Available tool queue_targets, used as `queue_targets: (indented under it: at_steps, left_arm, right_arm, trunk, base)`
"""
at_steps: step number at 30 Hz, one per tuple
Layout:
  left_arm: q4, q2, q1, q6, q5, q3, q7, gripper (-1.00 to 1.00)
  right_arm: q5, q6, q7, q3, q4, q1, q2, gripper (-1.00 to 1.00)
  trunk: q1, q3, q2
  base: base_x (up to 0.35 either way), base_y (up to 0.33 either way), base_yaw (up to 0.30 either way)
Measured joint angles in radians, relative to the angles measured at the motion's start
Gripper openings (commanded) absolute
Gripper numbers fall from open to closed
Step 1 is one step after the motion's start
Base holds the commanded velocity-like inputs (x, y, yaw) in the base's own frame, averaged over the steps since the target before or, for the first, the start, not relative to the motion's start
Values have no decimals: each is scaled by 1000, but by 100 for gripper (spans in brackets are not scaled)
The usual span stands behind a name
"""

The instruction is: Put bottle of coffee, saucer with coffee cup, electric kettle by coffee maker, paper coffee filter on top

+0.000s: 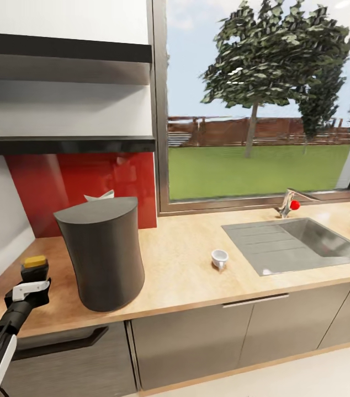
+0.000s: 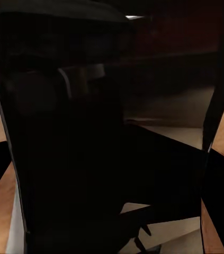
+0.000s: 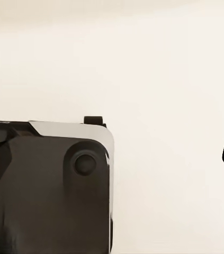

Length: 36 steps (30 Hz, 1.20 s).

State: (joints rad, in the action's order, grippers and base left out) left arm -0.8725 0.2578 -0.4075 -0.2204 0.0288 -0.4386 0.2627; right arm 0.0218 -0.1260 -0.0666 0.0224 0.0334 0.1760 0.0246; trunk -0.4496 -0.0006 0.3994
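1. The left gripper is clamped around the small dark bottle of coffee with a yellow-tan cap, above the light wood-grain kitchen countertop.
2. The bottle is just left of the tall dark-grey coffee maker.
3. I cannot tell the right gripper's state.

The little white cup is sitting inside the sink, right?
Not quite. The head view shows the little white cup standing on the wooden countertop, just beside the sink, between it and the big grey coffee maker.

Coffee cup on countertop — between coffee maker and sink.
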Motion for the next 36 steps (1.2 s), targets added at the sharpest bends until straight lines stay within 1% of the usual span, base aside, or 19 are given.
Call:
queue_targets:
  at_steps: [3, 8, 10, 17, 26, 31, 36]
  left_arm:
    - [1, -1, 0, 0, 1, 0, 0, -100]
    - [2, -2, 0, 0, 2, 0, 0, -100]
    - [1, -1, -1, 0, 1, 0, 0, -100]
    - [2, -3, 0, 0, 3, 1, 0, -100]
    - [2, -4, 0, 0, 4, 2, 0, -100]
    - [2, -3, 0, 0, 5, 2, 0, -100]
    - [2, -3, 0, 0, 4, 1, 0, -100]
  right_arm:
    - [0, 0, 1, 0, 0, 0, 0, 100]
    - [0, 0, 1, 0, 0, 0, 0, 100]
    - [0, 0, 0, 0, 0, 0, 0, 100]
    - [0, 0, 1, 0, 0, 0, 0, 100]
    - [0, 1, 1, 0, 0, 0, 0, 100]
    - [0, 1, 1, 0, 0, 0, 0, 100]
    - [0, 1, 1, 0, 0, 0, 0, 100]
  trunk:
    - [0, 0, 0]
    - [0, 0, 0]
    - [0, 0, 0]
    - [0, 0, 0]
    - [0, 0, 0]
    - [0, 0, 0]
    - [0, 0, 0]
  base:
    - [0, 281, -31]
    - [0, 296, -188]
    - [0, 121, -53]
    - [161, 40, -8]
    - [41, 5, 0]
    - [206, 0, 0]
    - [55, 0, -19]
